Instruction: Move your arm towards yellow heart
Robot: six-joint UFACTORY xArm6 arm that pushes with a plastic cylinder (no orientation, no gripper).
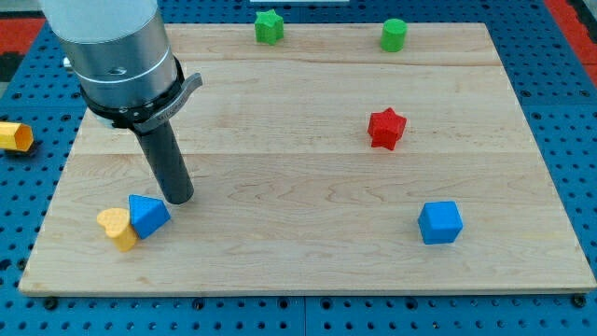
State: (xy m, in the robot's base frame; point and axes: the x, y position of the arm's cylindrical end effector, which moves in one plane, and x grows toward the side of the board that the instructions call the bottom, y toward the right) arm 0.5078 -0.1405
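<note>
The yellow heart (116, 228) lies near the board's bottom-left corner. A blue triangular block (147, 215) touches its right side. My tip (179, 199) rests on the board just right of and slightly above the blue block, a short way from the yellow heart. The blue block stands between my tip and the heart. The rod rises up and to the left into the grey arm housing (117, 56).
A red star block (386, 128) sits right of centre. A blue cube (439, 222) lies at the lower right. A green star (269, 26) and a green cylinder (394, 35) stand at the top edge. A yellow block (14, 136) lies off the board, left.
</note>
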